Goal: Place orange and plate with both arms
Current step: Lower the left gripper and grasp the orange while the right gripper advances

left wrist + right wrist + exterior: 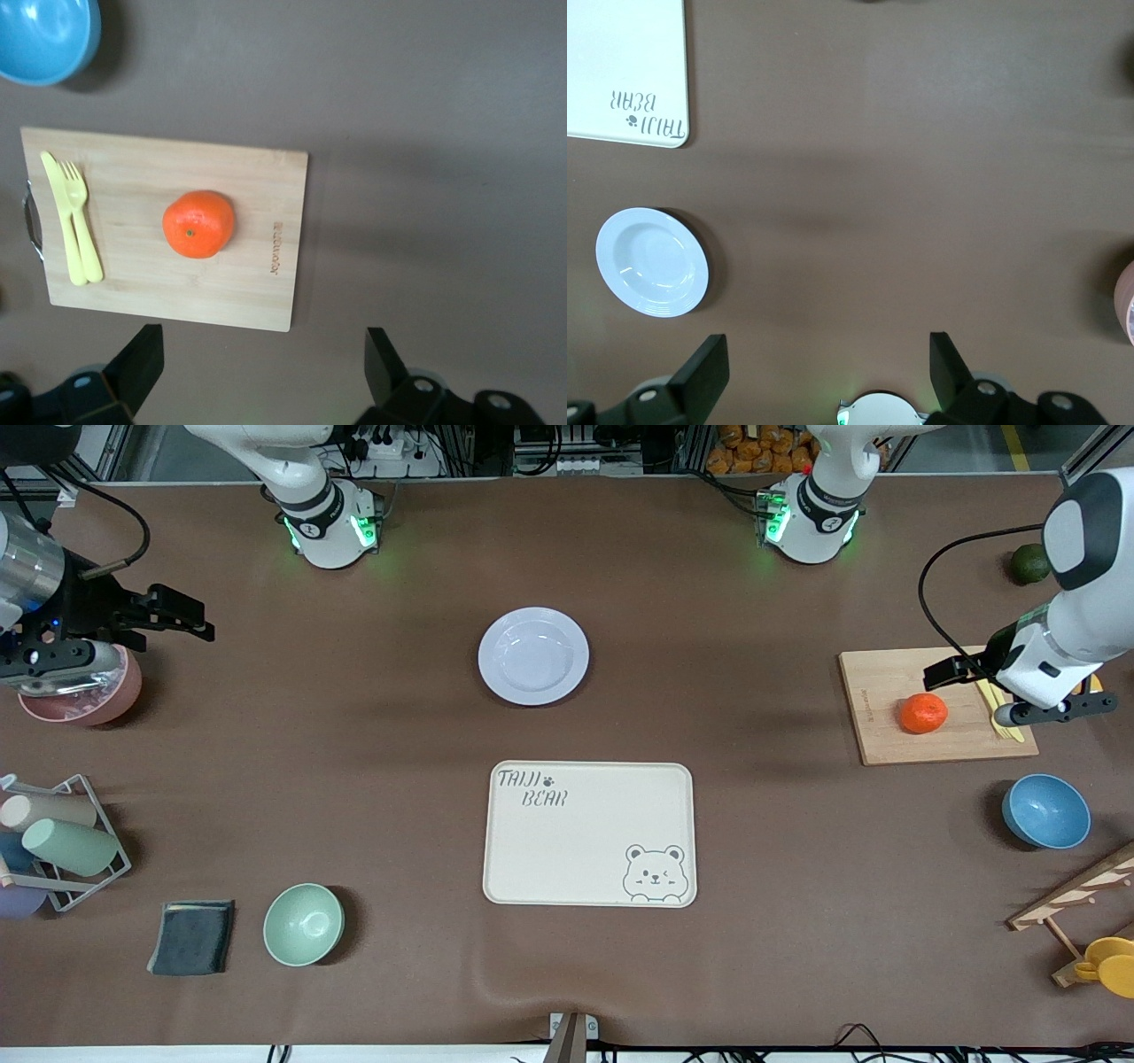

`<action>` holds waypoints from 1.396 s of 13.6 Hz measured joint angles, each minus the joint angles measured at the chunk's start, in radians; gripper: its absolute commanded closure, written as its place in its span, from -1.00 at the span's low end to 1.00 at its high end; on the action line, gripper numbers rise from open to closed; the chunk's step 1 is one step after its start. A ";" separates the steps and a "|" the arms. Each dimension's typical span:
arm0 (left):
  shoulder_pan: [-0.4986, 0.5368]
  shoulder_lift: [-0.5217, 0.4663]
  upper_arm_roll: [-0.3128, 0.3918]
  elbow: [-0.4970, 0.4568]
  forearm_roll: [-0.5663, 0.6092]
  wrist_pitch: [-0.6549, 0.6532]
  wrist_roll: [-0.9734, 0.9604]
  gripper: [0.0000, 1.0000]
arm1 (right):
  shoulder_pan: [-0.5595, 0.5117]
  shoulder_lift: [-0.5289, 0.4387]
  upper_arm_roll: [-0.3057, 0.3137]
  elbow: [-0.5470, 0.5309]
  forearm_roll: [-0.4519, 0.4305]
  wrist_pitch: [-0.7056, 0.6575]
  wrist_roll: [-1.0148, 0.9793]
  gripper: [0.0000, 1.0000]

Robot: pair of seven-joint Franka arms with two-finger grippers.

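Bamboo cutting board [939, 707] carries the orange [923, 713], with our left gripper [261, 372] wide open and empty above it; we lower centred, avoiding the yellow cutlery [71, 217]. Our right gripper [824, 376], open and empty, waits well apart from the plate [533, 655].

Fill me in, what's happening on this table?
Nothing is held yet. The left gripper hangs open over the cutting board, beside the orange lying on it. The right gripper is open above bare table at its end. The plate sits untouched mid-table, the bear tray nearer the camera.
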State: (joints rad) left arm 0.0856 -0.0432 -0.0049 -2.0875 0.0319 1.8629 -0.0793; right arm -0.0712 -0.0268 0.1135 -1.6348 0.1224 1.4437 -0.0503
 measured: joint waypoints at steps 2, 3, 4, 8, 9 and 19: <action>0.023 0.001 -0.001 -0.064 0.028 0.059 0.000 -1.00 | 0.021 0.001 0.000 0.000 0.000 0.007 0.000 -1.00; 0.036 0.001 0.000 -0.101 0.060 0.105 0.000 -1.00 | 0.031 0.002 0.001 0.000 0.001 0.012 0.000 -1.00; 0.049 0.002 0.000 -0.141 0.082 0.159 0.000 -1.00 | 0.042 0.004 0.001 0.000 0.001 0.015 0.000 -1.00; 0.107 0.037 -0.001 -0.282 0.098 0.361 0.001 -1.00 | 0.075 0.006 0.002 0.000 0.002 0.015 0.000 -1.00; 0.116 0.059 -0.001 -0.296 0.099 0.395 0.001 -1.00 | 0.077 0.006 0.002 0.000 0.002 0.014 0.000 -1.00; 0.153 0.257 -0.001 -0.296 0.102 0.586 0.001 -1.00 | 0.175 0.004 0.009 0.003 0.053 0.030 0.002 -1.00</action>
State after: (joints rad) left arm 0.2390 0.2141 -0.0058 -2.3835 0.1334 2.4494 -0.0786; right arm 0.1040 -0.0230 0.1222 -1.6322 0.1749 1.4733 -0.0486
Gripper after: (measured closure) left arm 0.000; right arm 0.000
